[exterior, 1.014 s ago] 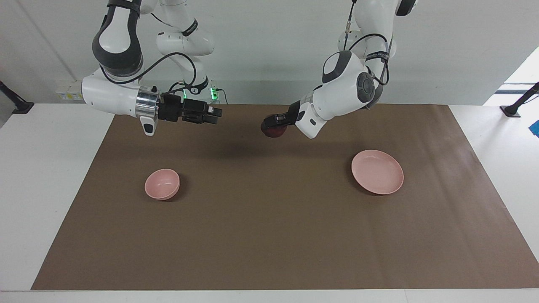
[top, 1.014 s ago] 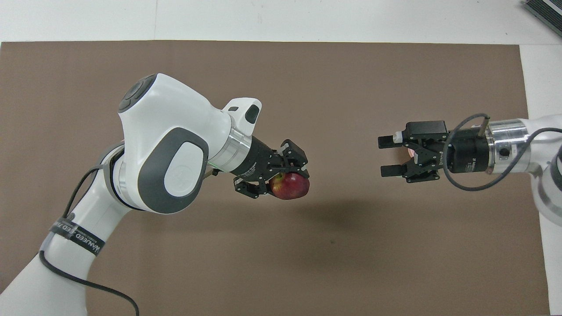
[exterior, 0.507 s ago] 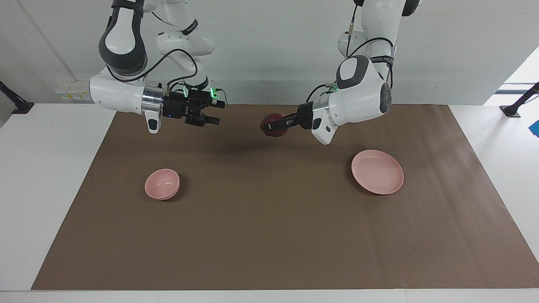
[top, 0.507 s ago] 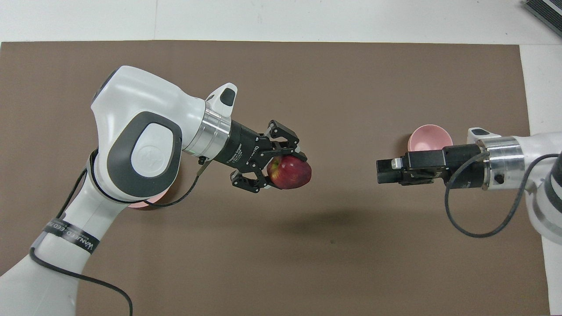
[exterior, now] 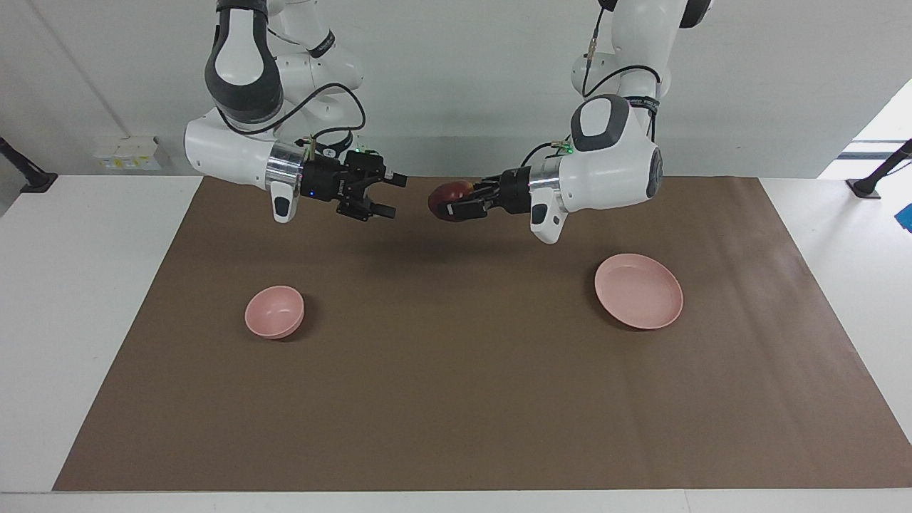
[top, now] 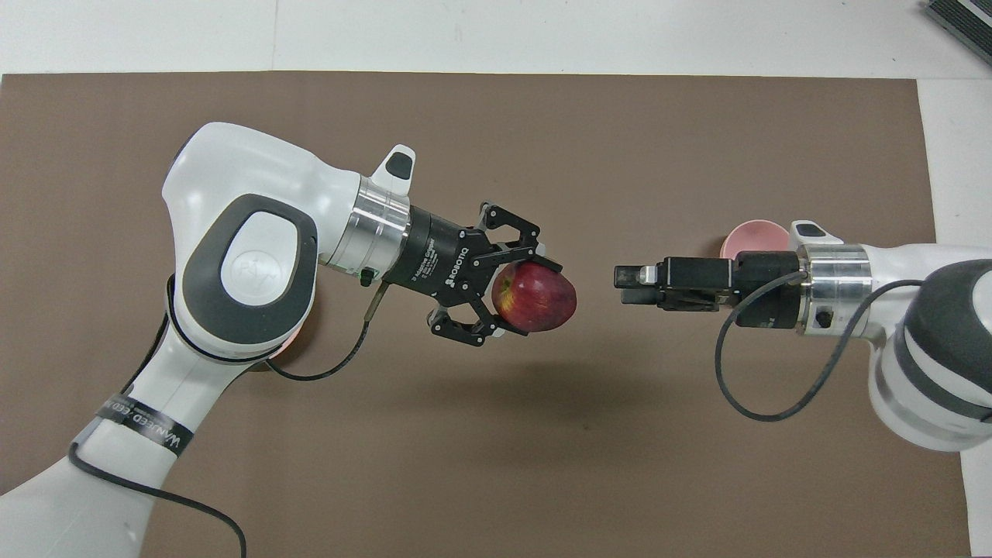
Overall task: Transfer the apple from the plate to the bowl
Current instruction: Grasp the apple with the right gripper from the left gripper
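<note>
My left gripper [exterior: 450,205] is shut on the dark red apple [exterior: 442,193] and holds it in the air over the middle of the mat, close to the robots' edge. The apple [top: 536,297] also shows in the overhead view, sideways in the left gripper [top: 528,297]. My right gripper [exterior: 395,197] is open, level with the apple, a short gap from it, and points at it [top: 625,275]. The pink plate [exterior: 639,291] lies empty toward the left arm's end. The pink bowl [exterior: 274,311] stands empty toward the right arm's end, partly hidden under my right arm [top: 756,235] in the overhead view.
A brown mat [exterior: 456,385] covers most of the white table [exterior: 78,299]. Nothing else lies on it besides the plate and the bowl.
My left gripper has lifted the apple higher and turned closer to level. My right gripper has moved in toward the apple, and the gap between them has shrunk.
</note>
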You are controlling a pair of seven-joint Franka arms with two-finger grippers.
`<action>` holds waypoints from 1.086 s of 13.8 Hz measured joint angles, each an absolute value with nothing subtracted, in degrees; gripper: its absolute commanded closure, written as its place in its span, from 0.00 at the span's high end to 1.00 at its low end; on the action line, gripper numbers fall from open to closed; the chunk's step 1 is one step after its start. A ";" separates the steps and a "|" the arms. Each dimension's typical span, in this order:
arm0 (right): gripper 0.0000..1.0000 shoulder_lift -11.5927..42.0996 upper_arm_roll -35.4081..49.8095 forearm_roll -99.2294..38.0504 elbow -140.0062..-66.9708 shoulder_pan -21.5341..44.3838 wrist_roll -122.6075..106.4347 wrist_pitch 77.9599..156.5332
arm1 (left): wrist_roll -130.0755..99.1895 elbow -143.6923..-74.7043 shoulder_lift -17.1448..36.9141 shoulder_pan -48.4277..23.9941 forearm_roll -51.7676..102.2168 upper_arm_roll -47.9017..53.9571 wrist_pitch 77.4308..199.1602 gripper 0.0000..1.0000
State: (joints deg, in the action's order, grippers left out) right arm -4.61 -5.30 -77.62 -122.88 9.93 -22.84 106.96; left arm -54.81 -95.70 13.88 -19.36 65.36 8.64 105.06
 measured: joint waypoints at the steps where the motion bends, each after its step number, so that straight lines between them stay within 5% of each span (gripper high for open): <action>1: 1.00 -4.61 -5.30 -77.63 -122.90 10.20 -22.84 107.11 | -56.47 -95.70 13.88 -19.36 66.76 8.93 105.32 0.00; 15: 1.00 -4.73 -5.25 -81.32 -123.06 12.49 -16.21 107.12 | -58.68 -97.28 17.19 -19.43 84.87 13.68 108.82 0.00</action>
